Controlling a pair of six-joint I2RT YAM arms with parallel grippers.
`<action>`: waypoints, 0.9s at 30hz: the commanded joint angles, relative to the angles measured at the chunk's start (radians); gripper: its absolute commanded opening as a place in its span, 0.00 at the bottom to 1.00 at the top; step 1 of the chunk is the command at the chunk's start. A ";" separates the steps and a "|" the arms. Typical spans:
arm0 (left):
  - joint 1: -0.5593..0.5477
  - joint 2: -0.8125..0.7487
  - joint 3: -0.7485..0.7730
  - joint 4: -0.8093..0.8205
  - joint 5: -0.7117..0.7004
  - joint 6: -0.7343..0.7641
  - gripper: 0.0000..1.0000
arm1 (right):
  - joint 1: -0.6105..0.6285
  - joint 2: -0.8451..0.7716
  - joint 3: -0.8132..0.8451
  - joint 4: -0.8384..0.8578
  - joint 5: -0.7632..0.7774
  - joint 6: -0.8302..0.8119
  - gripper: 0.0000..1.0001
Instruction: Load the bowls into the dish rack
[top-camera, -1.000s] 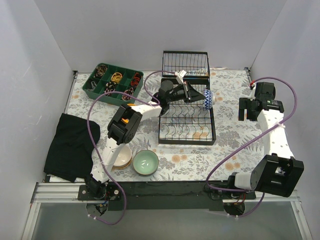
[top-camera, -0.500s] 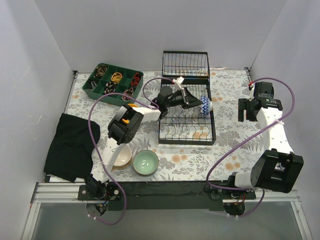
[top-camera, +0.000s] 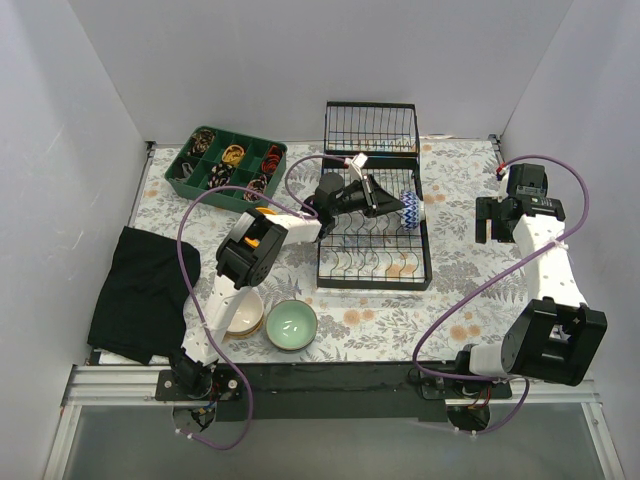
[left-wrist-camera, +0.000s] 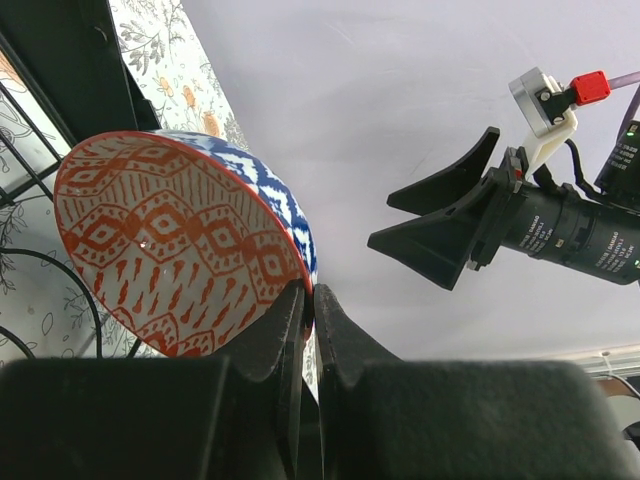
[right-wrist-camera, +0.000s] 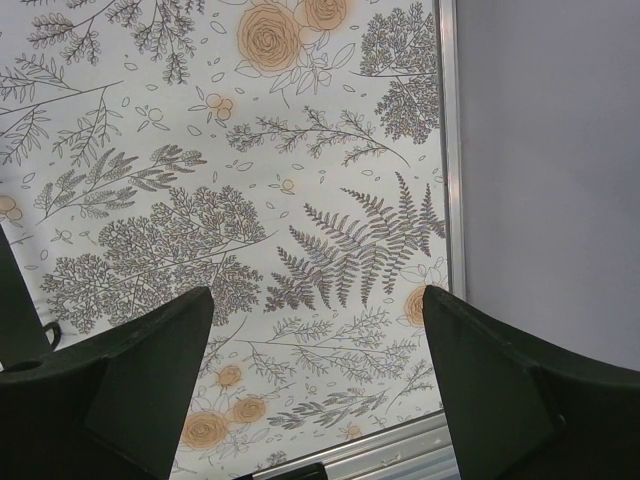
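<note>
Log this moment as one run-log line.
left gripper: shut on patterned bowl rim, at right side of dish rack | right gripper: open, empty, over tablecloth | mint green bowl, beige bowl: on tablecloth, unracked

A table (top-camera: 380, 322) is covered with a white cloth (right-wrist-camera: 200, 200) printed with grey ferns and orange flowers, which is seen spread beneath the right claw (right-wrist-camera: 318, 300). A metal rim (right-wrist-camera: 447, 150) is set along the cloth's edge just outside that claw's right finger, and a plain pale grey wall (right-wrist-camera: 540, 150) rises from it. Beyond the left claw (left-wrist-camera: 308, 292) the right claw is seen against pale wall. The enclosure is evenly lit, and only soft shadows are cast.
</note>
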 joint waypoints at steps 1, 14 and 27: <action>0.002 -0.019 0.007 -0.029 -0.035 0.047 0.00 | -0.006 -0.006 0.016 -0.001 -0.020 0.005 0.93; 0.004 -0.095 -0.064 -0.096 -0.049 0.105 0.00 | -0.006 -0.043 -0.034 0.011 -0.051 0.019 0.93; -0.001 -0.140 -0.087 -0.082 -0.026 0.118 0.05 | -0.006 -0.058 -0.065 0.025 -0.058 0.022 0.93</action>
